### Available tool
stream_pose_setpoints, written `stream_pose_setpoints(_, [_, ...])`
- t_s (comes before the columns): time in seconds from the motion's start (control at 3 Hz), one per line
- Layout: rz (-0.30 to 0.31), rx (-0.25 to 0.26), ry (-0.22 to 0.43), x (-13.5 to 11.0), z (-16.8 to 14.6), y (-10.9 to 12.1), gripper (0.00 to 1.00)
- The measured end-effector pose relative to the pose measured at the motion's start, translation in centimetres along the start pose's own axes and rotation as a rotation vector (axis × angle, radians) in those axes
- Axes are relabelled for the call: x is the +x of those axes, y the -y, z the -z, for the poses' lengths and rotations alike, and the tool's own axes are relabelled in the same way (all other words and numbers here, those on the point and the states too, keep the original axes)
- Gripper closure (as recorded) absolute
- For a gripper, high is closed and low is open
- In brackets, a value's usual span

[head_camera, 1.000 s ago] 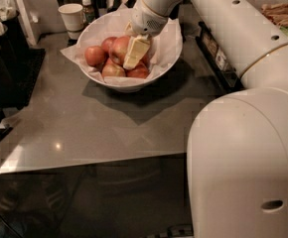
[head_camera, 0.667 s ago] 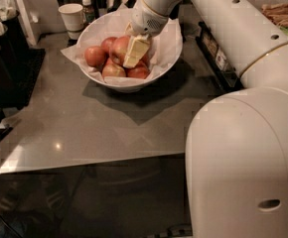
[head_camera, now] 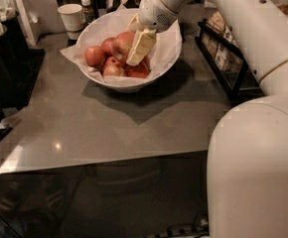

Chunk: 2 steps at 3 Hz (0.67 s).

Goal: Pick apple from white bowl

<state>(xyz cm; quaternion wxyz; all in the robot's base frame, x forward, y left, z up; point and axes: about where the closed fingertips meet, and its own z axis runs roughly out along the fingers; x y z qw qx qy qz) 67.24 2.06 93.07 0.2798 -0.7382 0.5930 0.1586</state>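
The white bowl [head_camera: 151,69] with a crinkled paper liner stands at the back of the grey table and holds several red apples. My gripper [head_camera: 129,52] reaches down into the bowl from the upper right. Its cream finger [head_camera: 140,46] presses against the right side of one apple [head_camera: 121,45], which sits a little higher than the others. The second finger is hidden behind that apple. The gripper looks shut on this apple. Other apples [head_camera: 94,55] lie below and to the left in the bowl.
A white paper cup [head_camera: 71,17] and a small bottle [head_camera: 87,10] stand behind the bowl at the left. A black wire rack [head_camera: 222,58] with packets stands to the right. Dark items [head_camera: 5,58] line the left edge. My arm's white body [head_camera: 255,157] fills the right foreground.
The gripper has risen slightly inside the bowl. One apple has come up with it and now sits above the rest.
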Motion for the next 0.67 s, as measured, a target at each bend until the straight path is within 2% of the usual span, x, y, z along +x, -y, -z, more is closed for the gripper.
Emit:
stream_pose_setpoints(0.33, [0.064,0.045,0.168,-2.7,3.6,-0.5,1.00])
stream_pose_setpoints(0.67, [0.126,0.055,0.274,-4.5,6.2,-1.1,1.00])
